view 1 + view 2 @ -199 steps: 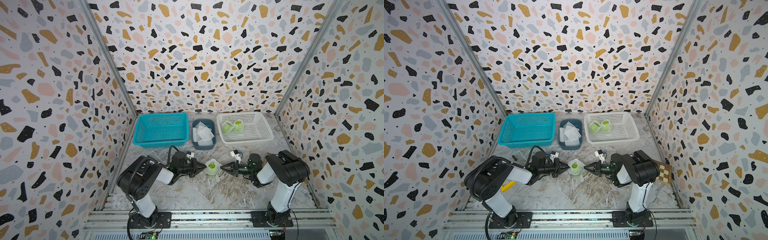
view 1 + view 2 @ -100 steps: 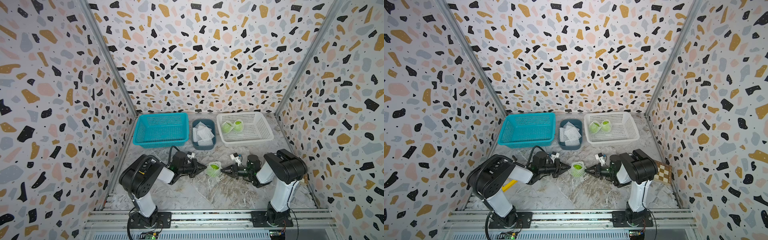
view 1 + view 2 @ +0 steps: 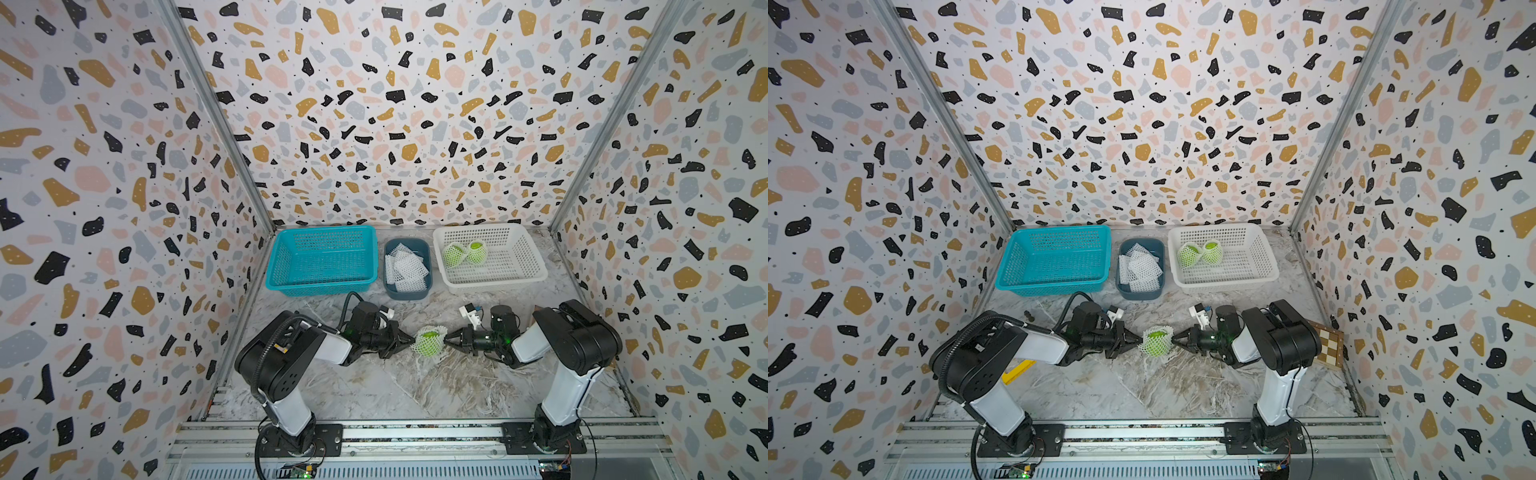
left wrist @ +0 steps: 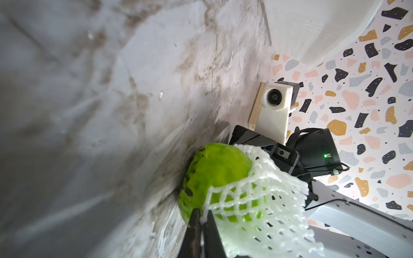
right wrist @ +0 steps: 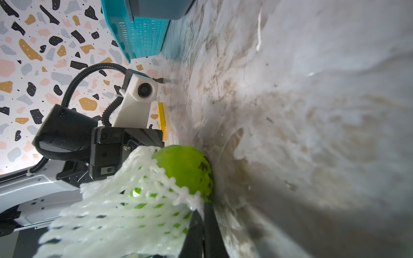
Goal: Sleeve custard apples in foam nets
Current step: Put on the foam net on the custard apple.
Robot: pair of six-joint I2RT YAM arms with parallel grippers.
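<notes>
A green custard apple (image 3: 428, 347) (image 3: 1155, 345) rests on the marble table between my two arms, partly wrapped in a white foam net (image 3: 432, 332) (image 3: 1158, 332). My left gripper (image 3: 411, 343) (image 4: 202, 220) is shut on the net's edge on the fruit's left side. On the opposite edge my right gripper (image 3: 446, 340) (image 5: 202, 208) is shut as well. In both wrist views the net (image 4: 257, 201) (image 5: 134, 205) covers part of the fruit (image 4: 214, 169) (image 5: 187, 167), and bare green skin meets the table. Two sleeved custard apples (image 3: 453, 254) (image 3: 477, 251) lie in the white basket (image 3: 523, 266).
A blue basket (image 3: 320, 257) stands at the back left. Between the baskets, a small dark blue bin (image 3: 426, 249) holds loose foam nets (image 3: 405, 266). A chequered board (image 3: 1329, 345) lies by the right arm, a yellow piece (image 3: 1017, 370) by the left arm.
Both grippers, still shut on the net, have shifted slightly toward the front and down with the fruit. More bare green shows at the fruit's top.
</notes>
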